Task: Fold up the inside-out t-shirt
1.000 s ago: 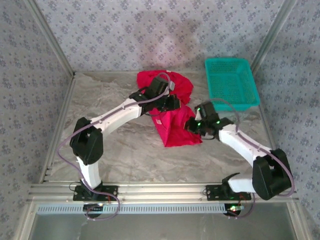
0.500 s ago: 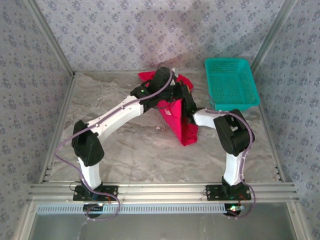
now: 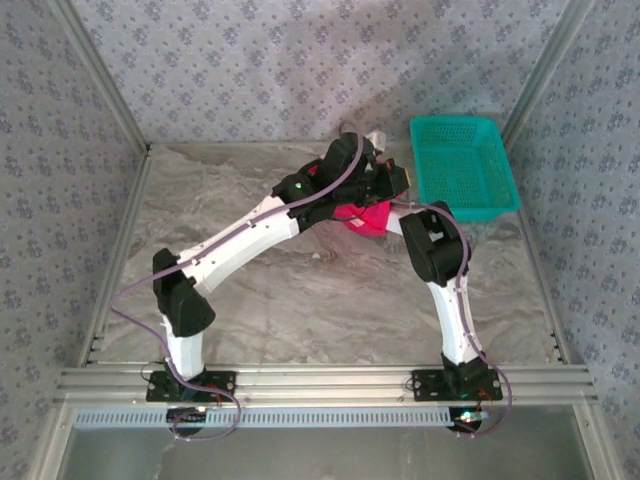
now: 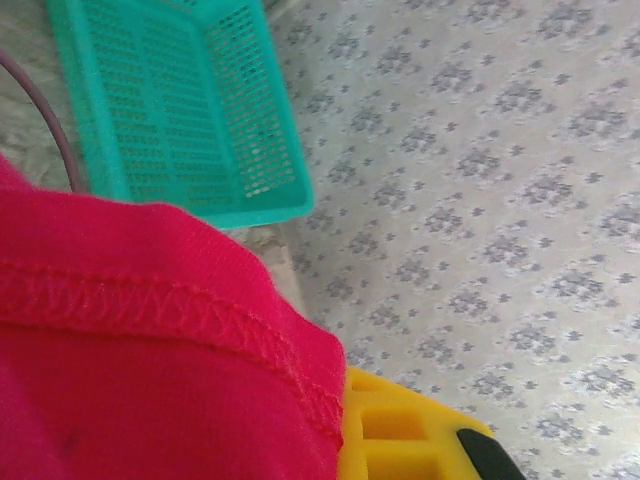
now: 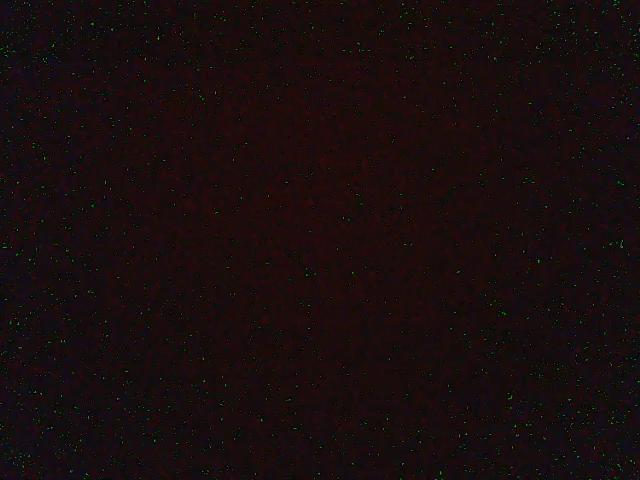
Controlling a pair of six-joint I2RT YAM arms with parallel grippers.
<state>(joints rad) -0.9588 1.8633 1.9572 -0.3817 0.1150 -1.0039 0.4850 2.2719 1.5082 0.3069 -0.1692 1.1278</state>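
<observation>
Left gripper (image 3: 385, 180) clamps the bunched t-shirt (image 3: 364, 216) at far centre, just left of the basket (image 3: 463, 165). Right gripper apparently buried in cloth; its state cannot be told.

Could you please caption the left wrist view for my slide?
Red t-shirt hem close to the lens, teal basket behind.

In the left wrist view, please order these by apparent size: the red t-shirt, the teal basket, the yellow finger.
1. red t-shirt, though it lies nearest the camera.
2. teal basket.
3. yellow finger, partly cut off.
</observation>
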